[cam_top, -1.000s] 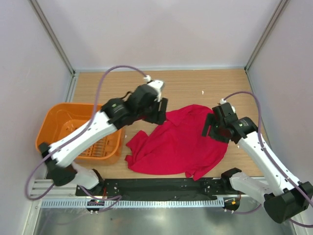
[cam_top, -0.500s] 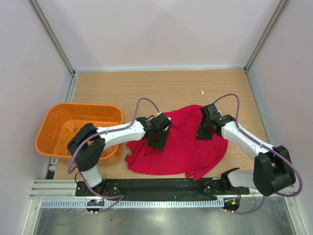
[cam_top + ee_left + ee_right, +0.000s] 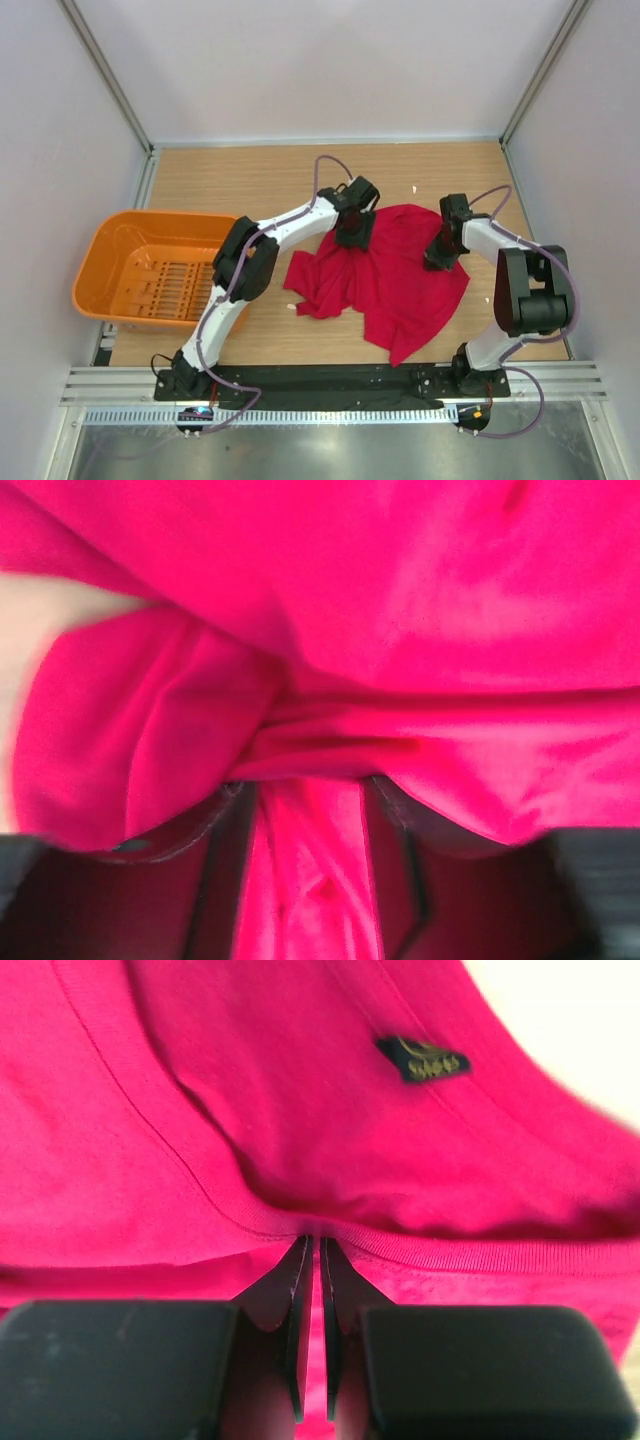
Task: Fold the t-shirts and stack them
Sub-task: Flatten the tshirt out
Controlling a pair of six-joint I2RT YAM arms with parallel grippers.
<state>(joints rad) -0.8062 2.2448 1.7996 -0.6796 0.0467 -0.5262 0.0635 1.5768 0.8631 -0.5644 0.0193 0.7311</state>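
One orange basket [image 3: 118, 238] left of t-shirt [image 3: 410, 282]

Both arms stretch far forward, low over the t-shirt [image 3: 400, 275]. The left arm [image 3: 285, 222] reaches its far left edge, and the left gripper [image 3: 305, 810] is partly open at a bunched fold, with cloth filling the gap between its fingers. The right arm [image 3: 492, 236] bends back sharply. The right gripper [image 3: 312, 1252] pinches the neckline hem, jaws nearly touching.
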